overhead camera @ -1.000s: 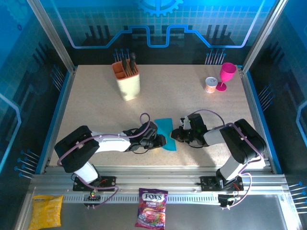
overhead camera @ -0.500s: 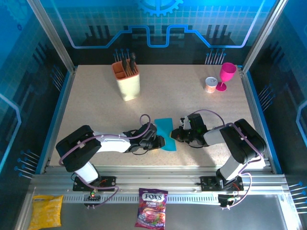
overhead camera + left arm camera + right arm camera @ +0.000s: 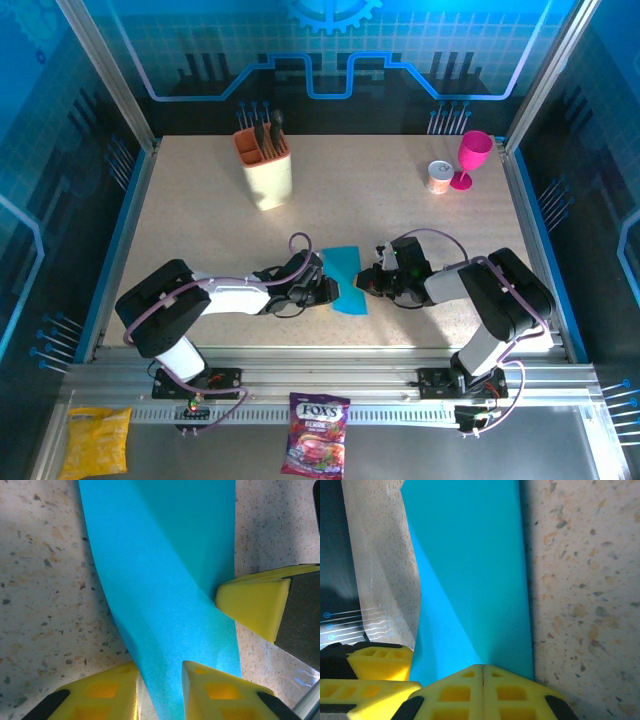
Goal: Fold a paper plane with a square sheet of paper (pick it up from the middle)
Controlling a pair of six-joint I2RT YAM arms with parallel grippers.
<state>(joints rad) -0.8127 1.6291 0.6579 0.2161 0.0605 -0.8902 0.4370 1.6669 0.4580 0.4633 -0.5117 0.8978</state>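
Folding is under way: the paper [image 3: 346,272] lies part-folded on the table [image 3: 200,230], near the front edge, between both grippers. Right gripper [image 3: 482,667] is clamped tight on the sheet's edge, pads meeting with the blue pinched between them. Left gripper [image 3: 160,677] straddles the other end, with paper running through the gap between its fingers; whether they bite, I can't tell. One diagonal crease shows across the sheet. This stuff looks feather-light, limp and slick on the tabletop, and likely to crumple or tear if tugged. Best holds, I'd judge, are pinches at an edge or along the crease, pulling gently.
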